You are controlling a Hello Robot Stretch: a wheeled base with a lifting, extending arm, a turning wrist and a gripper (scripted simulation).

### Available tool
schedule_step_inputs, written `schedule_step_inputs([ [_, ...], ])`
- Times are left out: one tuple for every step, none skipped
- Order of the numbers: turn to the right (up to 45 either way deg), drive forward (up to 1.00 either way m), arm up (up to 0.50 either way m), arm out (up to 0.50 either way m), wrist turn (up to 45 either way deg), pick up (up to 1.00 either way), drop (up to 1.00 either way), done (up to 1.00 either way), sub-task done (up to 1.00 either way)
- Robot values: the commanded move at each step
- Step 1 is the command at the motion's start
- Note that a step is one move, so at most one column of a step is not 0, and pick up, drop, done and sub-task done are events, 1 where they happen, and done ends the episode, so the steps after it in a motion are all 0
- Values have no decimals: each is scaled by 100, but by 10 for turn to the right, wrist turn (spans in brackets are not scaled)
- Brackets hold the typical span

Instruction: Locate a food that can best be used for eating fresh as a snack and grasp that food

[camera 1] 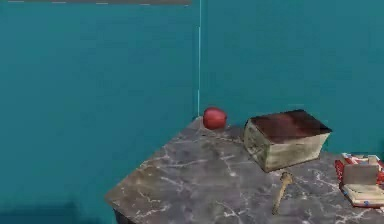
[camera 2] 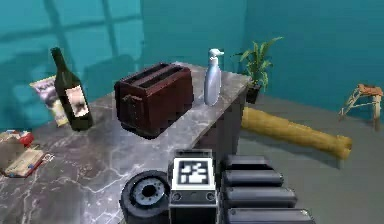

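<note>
One red apple [camera 1: 214, 118] sat just behind the box [camera 1: 287, 138], likely set out as the snack; whether the gripper [camera 2: 148, 197] held anything was unclear.

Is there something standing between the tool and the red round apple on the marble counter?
Probably yes. The red round apple sits at the grey marble counter's far corner, and the open olive box stands beside it, toward the tool.

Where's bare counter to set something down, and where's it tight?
Free: marble between apple and box toward the near corner; strip between bottle and gripper. Crowded: forward view's right, past the box, by the red-white packet and wooden stick.
</note>
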Motion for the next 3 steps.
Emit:
schedule_step_inputs([
  [-450, 0, 0, 0, 0, 0, 0, 0, 0],
  [-330, 0, 0, 0, 0, 0, 0, 0, 0],
  [0, 0, 0, 48, 0, 0, 0, 0, 0],
])
